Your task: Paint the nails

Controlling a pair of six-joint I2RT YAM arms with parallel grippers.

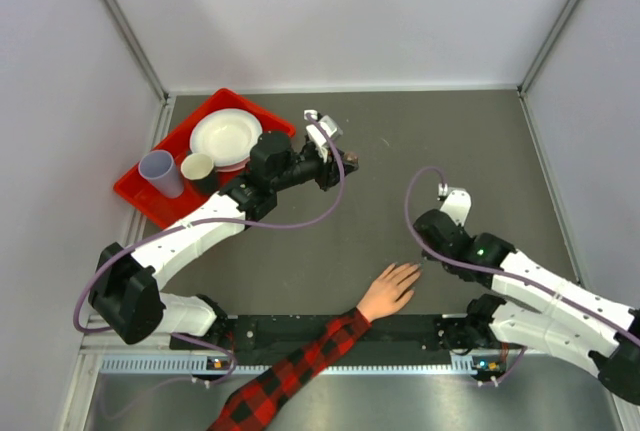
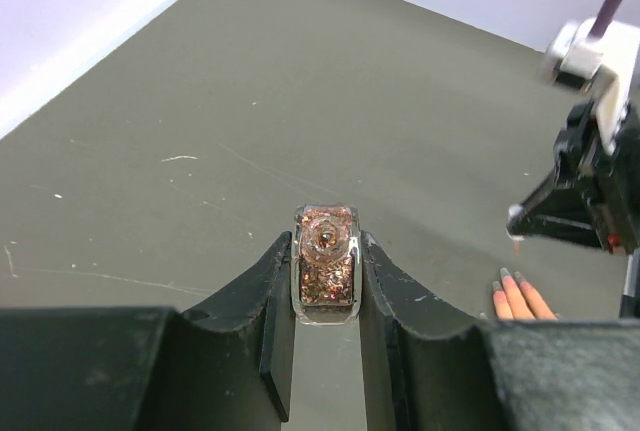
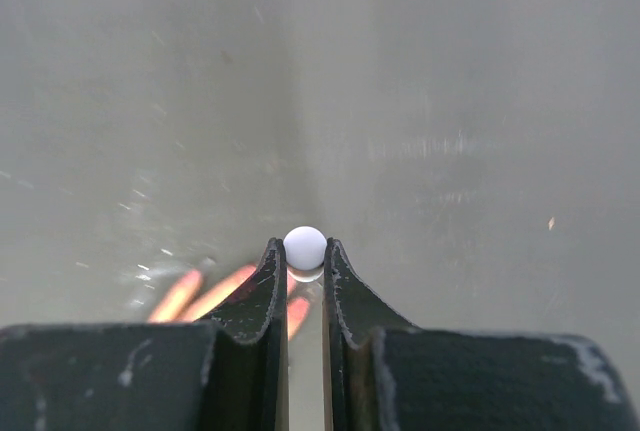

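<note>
A peach-coloured hand with a red-and-black plaid sleeve lies flat at the near middle of the table, fingers spread. Its nails show pale grey in the left wrist view. My right gripper is just right of the fingertips, shut on a white round-topped brush cap. Blurred fingers lie beneath it. My left gripper is far from the hand, at the table's middle back. It is shut on an open bottle of copper glitter polish and holds it upright.
A red tray at the back left holds a white plate, a lilac cup and a cream cup. A black rail runs along the near edge. Grey walls close in the dark table.
</note>
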